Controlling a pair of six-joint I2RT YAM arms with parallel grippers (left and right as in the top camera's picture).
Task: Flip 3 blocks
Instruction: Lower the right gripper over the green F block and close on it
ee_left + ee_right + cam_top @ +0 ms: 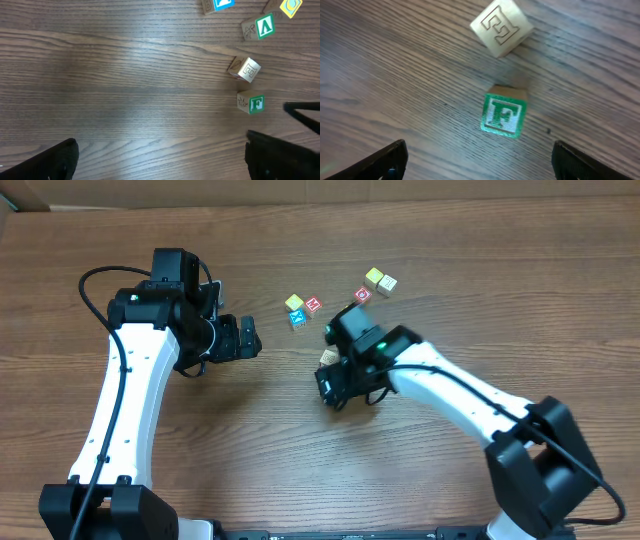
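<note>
Robotics lab or test bench, not a home. Evidence: two white-and-black robot arms, left arm (120,395) and right arm (450,385), sit on black bases at the near edge of one wood-grain worktop (300,450). An exposed black cable (84,283) loops off the left arm, and another runs by the right base. A small green light (381,344) glows on the right arm. One fixed view from straight above plus a close view from each wrist, so the rig is instrumented. Small letter blocks (250,103) lie scattered on the worktop. A pale strip (300,188) sits beyond the far edge; wall or board, can't tell.
</note>
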